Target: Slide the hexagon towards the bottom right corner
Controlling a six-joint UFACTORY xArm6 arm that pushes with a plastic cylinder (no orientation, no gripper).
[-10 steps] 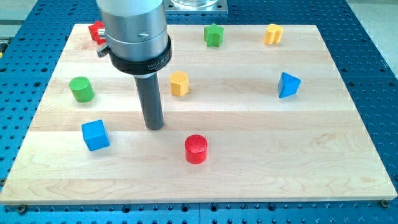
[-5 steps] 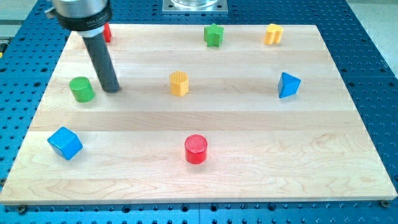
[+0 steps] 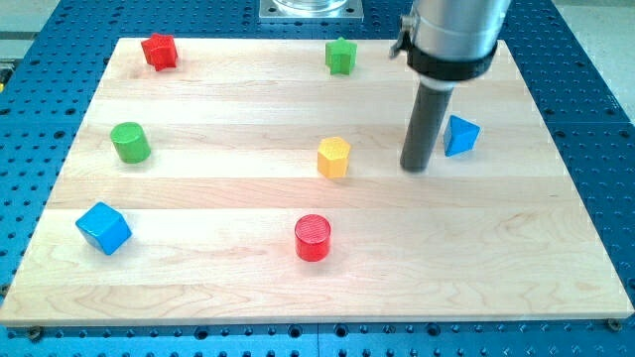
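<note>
My tip (image 3: 415, 167) rests right of the yellow hexagon (image 3: 334, 157), just left of the blue triangle (image 3: 459, 135); bare surface (image 3: 476, 258) lies toward the bottom-right corner. No pincer exists.

Your tip (image 3: 415, 168) now stands at the view's right, just left of the blue triangular block (image 3: 460, 136), having crossed from beside the green cylinder (image 3: 130, 142). The yellow hexagon (image 3: 334, 157) sits lower and further right than before.
</note>
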